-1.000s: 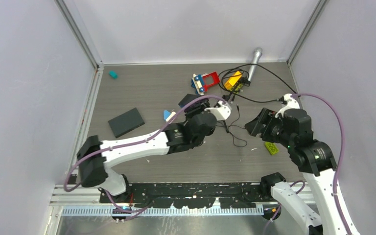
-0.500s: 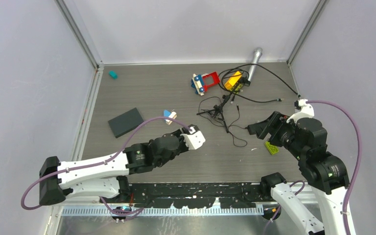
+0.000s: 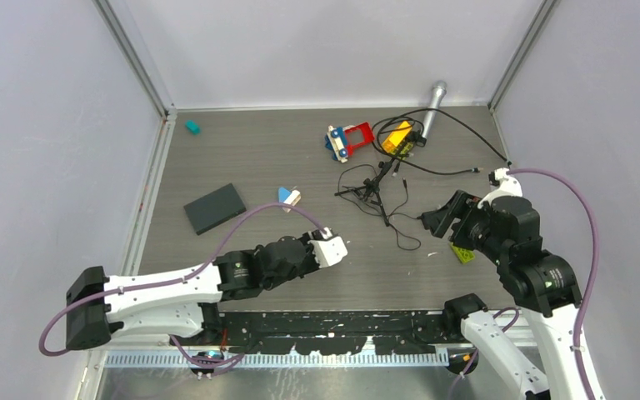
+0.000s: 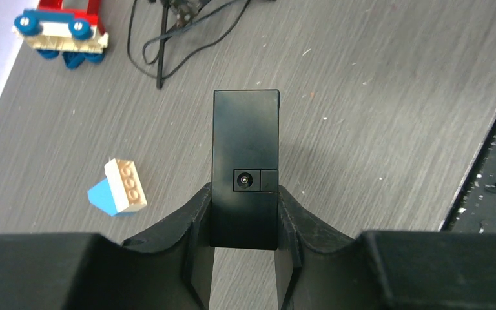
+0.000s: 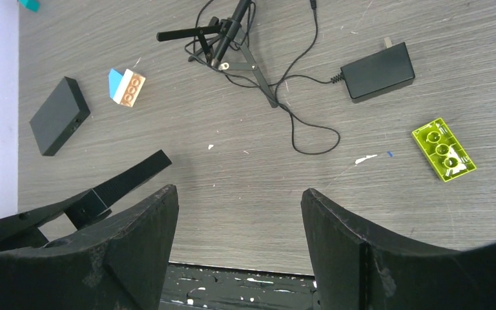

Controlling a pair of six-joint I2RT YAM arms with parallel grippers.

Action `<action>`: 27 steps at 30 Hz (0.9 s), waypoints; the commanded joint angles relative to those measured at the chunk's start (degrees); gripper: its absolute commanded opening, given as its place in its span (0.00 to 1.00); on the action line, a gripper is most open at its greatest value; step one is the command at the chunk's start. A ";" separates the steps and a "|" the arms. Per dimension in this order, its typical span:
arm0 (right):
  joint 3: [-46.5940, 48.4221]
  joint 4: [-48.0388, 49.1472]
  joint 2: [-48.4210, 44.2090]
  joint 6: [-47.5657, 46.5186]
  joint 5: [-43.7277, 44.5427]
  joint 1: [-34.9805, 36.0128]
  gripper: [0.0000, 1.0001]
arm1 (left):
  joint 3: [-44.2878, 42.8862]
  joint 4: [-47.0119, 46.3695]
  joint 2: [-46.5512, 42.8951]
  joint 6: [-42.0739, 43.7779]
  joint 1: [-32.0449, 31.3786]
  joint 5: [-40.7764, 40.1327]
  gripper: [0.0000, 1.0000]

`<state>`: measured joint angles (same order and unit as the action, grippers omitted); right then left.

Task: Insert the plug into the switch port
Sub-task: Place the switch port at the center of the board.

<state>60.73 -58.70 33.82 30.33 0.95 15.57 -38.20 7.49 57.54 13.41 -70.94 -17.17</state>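
Note:
My left gripper [image 4: 245,194] is shut on a black switch box [image 4: 245,148] and holds it above the table. The round port [image 4: 243,180] faces the left wrist camera. In the top view the left gripper [image 3: 332,250] is near the table's front middle, and the box is hidden under it. A black power adapter [image 5: 379,72] lies on the table. Its thin cable [image 5: 310,145] loops toward a small black tripod [image 5: 223,35], and the plug end seems to lie at the top edge [image 5: 312,4]. My right gripper [image 5: 239,194] is open and empty, above the adapter [image 3: 437,218].
A second flat black box [image 3: 214,207] lies at the left. A blue-and-tan brick [image 3: 288,197] and a green plate [image 3: 463,252] lie on the table. At the back are a red-and-blue toy car [image 3: 348,140], a yellow brick [image 3: 397,137], a silver cylinder [image 3: 433,107] and more black cable.
My left arm has pulled back from the cable tangle toward the front edge with the black box in its grip. My right gripper has shifted a little.

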 commanded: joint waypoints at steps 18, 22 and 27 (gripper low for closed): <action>-2.43 5.48 2.20 2.68 -2.88 0.13 0.75 | 0.07 -3.51 20.06 -4.36 -4.53 -34.37 0.46; -2.19 5.60 2.08 3.62 -2.62 0.14 0.74 | -0.92 -4.92 24.04 -4.18 -5.86 -34.95 0.58; -2.24 5.57 3.37 6.72 -1.15 0.11 0.74 | -1.49 -5.07 21.69 -7.20 -5.99 -29.88 0.78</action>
<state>58.06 -55.40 36.32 33.80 -1.13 15.57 -37.69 6.17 82.17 10.22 -76.64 -48.21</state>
